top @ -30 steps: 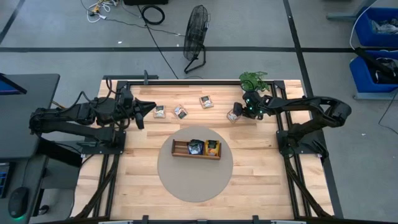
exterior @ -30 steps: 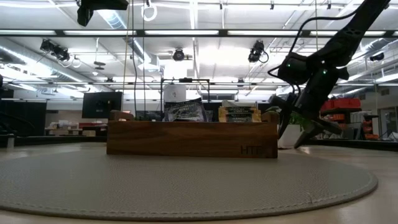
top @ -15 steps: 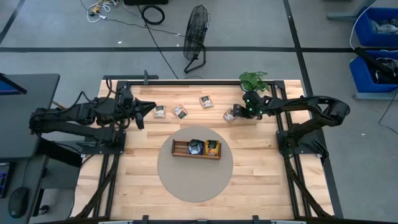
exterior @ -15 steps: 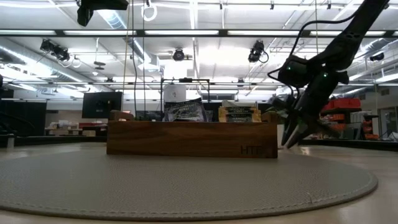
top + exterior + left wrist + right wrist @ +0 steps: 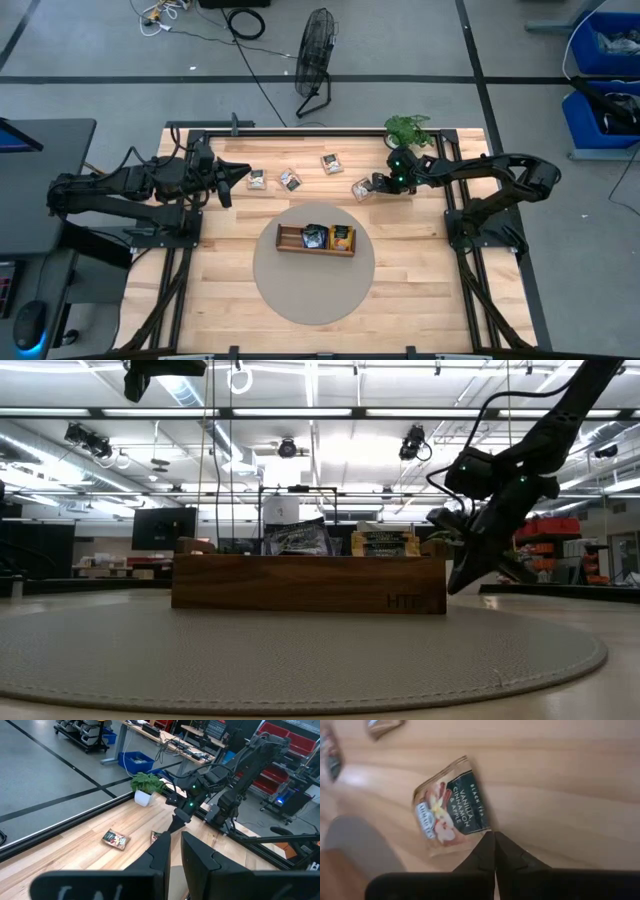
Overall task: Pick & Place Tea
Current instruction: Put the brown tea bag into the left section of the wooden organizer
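Above worktop (image 5: 420, 300), right hand (image 5: 371, 185) clamped on packet (image 5: 361, 189); two in tray (image 5: 315, 240), three left.

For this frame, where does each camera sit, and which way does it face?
High: overhead, straight down; both arms, tray.
Low: table height, level; tray, right end effector.
Left wrist: forward past left end effector toward the right arm.
Right wrist: down past right end effector pinching a tea packet.
Shared: that packet also shows from above.
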Robot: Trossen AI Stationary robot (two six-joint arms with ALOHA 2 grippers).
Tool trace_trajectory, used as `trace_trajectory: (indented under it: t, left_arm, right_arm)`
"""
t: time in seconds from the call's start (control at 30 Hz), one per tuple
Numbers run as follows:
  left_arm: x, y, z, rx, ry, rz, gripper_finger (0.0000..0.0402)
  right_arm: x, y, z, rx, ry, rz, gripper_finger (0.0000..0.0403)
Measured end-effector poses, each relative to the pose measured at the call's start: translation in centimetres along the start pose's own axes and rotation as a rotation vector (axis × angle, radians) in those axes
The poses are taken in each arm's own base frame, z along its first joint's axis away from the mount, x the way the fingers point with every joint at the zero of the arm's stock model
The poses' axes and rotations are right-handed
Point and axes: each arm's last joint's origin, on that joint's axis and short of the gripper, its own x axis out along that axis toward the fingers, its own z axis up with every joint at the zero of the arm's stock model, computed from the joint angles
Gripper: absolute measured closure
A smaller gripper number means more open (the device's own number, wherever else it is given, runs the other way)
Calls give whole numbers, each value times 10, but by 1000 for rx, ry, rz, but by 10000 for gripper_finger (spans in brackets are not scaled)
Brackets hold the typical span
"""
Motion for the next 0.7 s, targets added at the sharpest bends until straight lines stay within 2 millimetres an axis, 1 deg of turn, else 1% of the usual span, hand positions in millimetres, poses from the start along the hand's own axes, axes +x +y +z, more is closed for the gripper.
trace_trajectory:
  t: [0.17, 0.3, 0.4, 0.47, 0.57, 0.7]
  left_arm:
    - [0, 0, 0, -10, 0, 0, 356]
    - [0, 0, 0, -39, 1, 0, 356]
    - [3, -1, -1, -100, 4, 5, 356]
    - [10, -2, -2, -133, 13, 18, 356]
    - [20, -3, -6, -173, 54, 23, 356]
    - [36, -4, -13, -173, 109, 48, 356]
  right_arm:
    - [-4, 7, -4, -39, 24, 53, 401]
    - [-13, 15, -6, -74, 3, 103, 402]
    - [-22, 19, -6, -99, -27, 129, 402]
    - [-27, 21, -6, -109, -43, 143, 402]
    - [-30, 21, -7, -102, -40, 144, 403]
    - [-29, 25, -8, -188, -32, 186, 392]
